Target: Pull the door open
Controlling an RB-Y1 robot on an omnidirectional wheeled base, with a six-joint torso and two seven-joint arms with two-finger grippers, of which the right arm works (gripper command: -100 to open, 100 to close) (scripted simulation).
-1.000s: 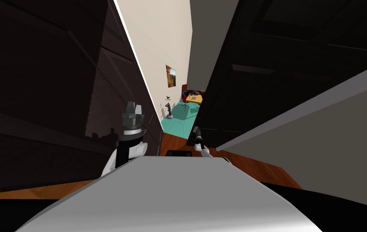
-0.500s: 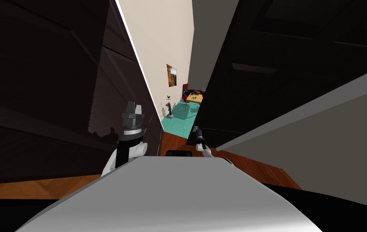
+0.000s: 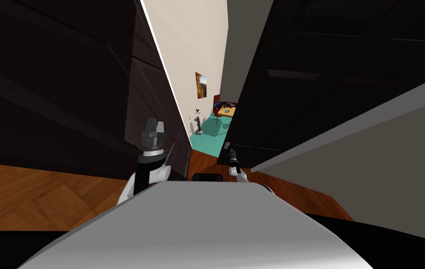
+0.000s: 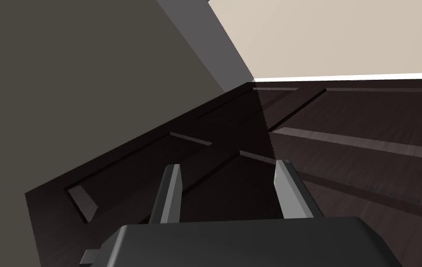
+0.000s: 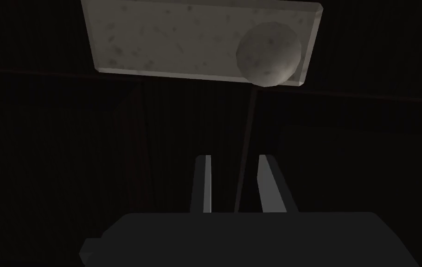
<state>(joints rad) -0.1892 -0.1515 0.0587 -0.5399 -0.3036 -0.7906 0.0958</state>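
Dark door (image 3: 328, 93) seen ajar at the right, with a teal floor (image 3: 209, 138) shown through the gap.
The right gripper (image 5: 233, 157) is pointed at the door's face, its jaws partly open and nothing held; the round grey knob (image 5: 269, 54) on its plate (image 5: 168, 41) is seen beyond the fingertips, apart. The left gripper (image 4: 228, 164) is raised with jaws open toward a dark panelled surface (image 4: 367, 139).

Cream wall (image 3: 193, 46) with framed picture (image 3: 201, 85), wooden floor (image 3: 29, 196), teal floor (image 3: 209, 140) beyond
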